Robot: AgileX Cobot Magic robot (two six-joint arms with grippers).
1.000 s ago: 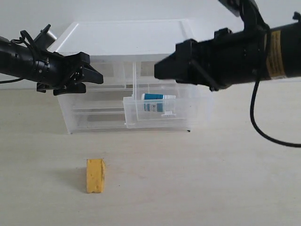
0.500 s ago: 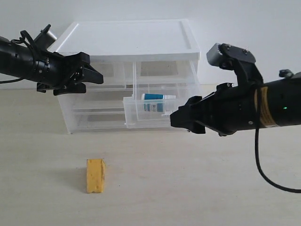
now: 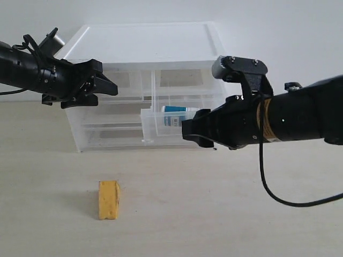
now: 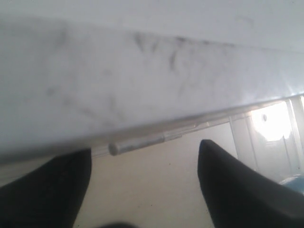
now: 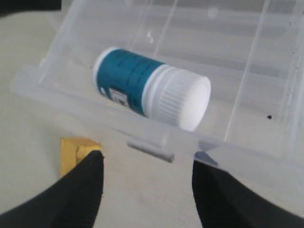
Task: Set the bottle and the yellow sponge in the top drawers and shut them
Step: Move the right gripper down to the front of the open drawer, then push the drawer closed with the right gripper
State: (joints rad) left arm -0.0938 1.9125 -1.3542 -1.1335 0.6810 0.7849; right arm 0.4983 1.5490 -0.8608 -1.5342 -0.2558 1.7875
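Note:
The bottle (image 3: 174, 115) lies on its side in the pulled-out right top drawer (image 3: 155, 133); the right wrist view shows the bottle (image 5: 152, 92) behind the drawer's front wall (image 5: 52, 88) and tab handle (image 5: 149, 151). My right gripper (image 3: 187, 131) hovers open just in front of that drawer, and its fingers (image 5: 85, 190) hold nothing. The yellow sponge (image 3: 109, 199) lies on the table in front of the cabinet's left half. My left gripper (image 3: 107, 92) stands open at the left top drawer (image 3: 131, 85), with that drawer's tab handle (image 4: 137, 142) just beyond its fingers (image 4: 237, 190).
The translucent cabinet (image 3: 150, 45) stands at the back centre against a white wall, with full-width drawers (image 3: 107, 134) below the top pair. The right arm's black cable (image 3: 273, 187) loops down over the beige table (image 3: 225, 214).
My right arm has come down from in front of the cabinet's top, ending low at the open drawer's front. The left arm, sponge and bottle have not moved.

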